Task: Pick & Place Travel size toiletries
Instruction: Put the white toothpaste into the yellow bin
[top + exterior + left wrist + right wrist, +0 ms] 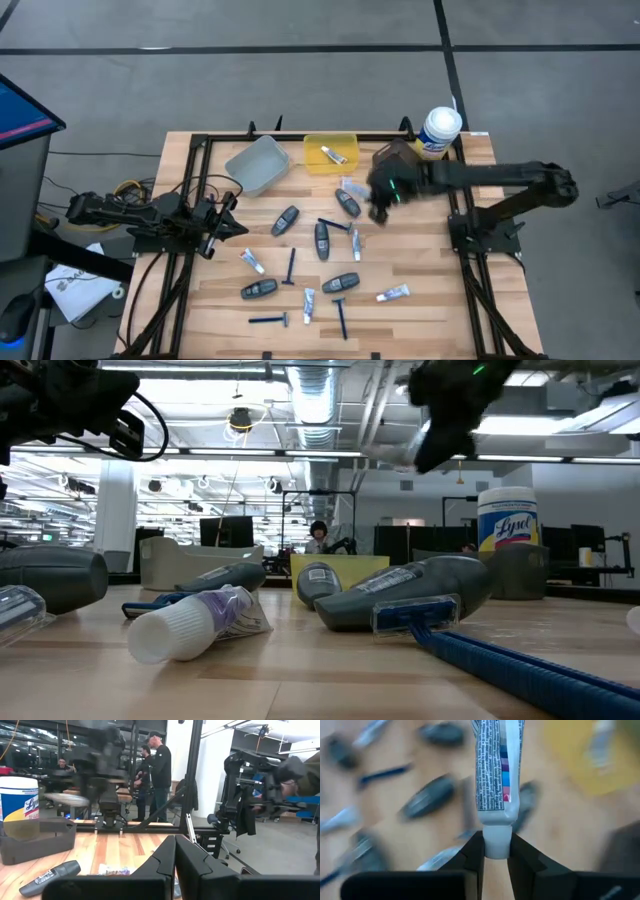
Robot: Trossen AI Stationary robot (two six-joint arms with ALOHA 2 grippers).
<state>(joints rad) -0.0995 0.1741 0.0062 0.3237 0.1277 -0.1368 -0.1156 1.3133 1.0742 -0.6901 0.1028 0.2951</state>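
Observation:
My right gripper [496, 850] is shut on a white mini tube [495, 765] with black print and coloured squares. It hangs in the air above the middle of the table [430, 310], right of the yellow bin [331, 152]; the low view shows the tube [390, 455] high above the tabletop. Several dark grey pods [322, 240], blue razors [292, 265] and white tubes [251, 261] lie flat on the wood. One tube lies in the yellow bin. My left gripper [175, 862] rests shut at the table's left edge. My right gripper pinches the tube's white cap end [497, 837] between its two fingers. The fingers slant down from the table's right side, and the tube runs on past them in line with the fingers. The tube is lifted clear of the table.
A grey bin [258, 165] stands left of the yellow bin at the back. A white wipes canister [438, 130] stands at the back right corner, with a dark bin [35, 840] beside it. Black frame rails run along the table's left and right sides.

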